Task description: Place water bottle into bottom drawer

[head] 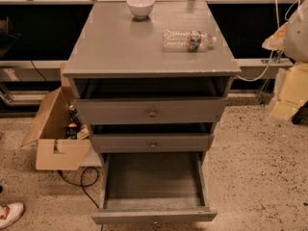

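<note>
The end effector (290, 88) is hanging right of the desk (120, 47), its pale bulk running past the frame edge. The lower edge is just below the bottom drawer (154, 216) front and its knob (155, 222). The left edge is cutting off a shoe (9, 214).

Grey worktop (120, 47).
- Water bottle (188, 40): lying on its side near the right edge, cap toward that edge.
- White bowl (140, 6): upright, mid back edge.
- Bottom drawer (154, 182): pulled open below the front edge.
- Gripper (288, 95): beyond the right edge, apart from the bottle.
</note>
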Available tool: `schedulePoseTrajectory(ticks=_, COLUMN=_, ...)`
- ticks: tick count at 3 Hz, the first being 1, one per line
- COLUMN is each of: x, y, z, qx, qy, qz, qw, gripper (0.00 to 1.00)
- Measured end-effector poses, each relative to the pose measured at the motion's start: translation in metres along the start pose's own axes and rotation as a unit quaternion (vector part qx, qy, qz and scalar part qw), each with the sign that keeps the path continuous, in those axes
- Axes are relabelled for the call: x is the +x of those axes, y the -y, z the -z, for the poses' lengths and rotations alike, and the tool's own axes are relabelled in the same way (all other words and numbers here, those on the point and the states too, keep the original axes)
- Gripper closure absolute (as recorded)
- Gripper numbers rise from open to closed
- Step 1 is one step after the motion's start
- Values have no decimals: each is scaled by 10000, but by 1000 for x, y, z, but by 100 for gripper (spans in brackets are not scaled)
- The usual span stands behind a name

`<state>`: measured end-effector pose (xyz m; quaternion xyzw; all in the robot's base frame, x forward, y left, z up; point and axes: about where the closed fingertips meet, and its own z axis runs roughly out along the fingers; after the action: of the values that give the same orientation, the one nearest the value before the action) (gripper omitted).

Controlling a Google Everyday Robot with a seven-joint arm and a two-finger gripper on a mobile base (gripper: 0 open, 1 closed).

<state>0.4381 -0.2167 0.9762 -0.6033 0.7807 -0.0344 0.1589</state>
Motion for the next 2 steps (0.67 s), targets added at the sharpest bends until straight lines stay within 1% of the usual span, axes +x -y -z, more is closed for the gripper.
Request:
schedulePoseTrajectory(ticks=1, x=0, y=0, z=0, qx=1, qy=1, qz=0, qw=10000, gripper=0)
schedulePoseTrajectory(ticks=2, x=-11, y=32, z=-13, qx=162, qy=258, qz=-12, qw=9995, gripper=0)
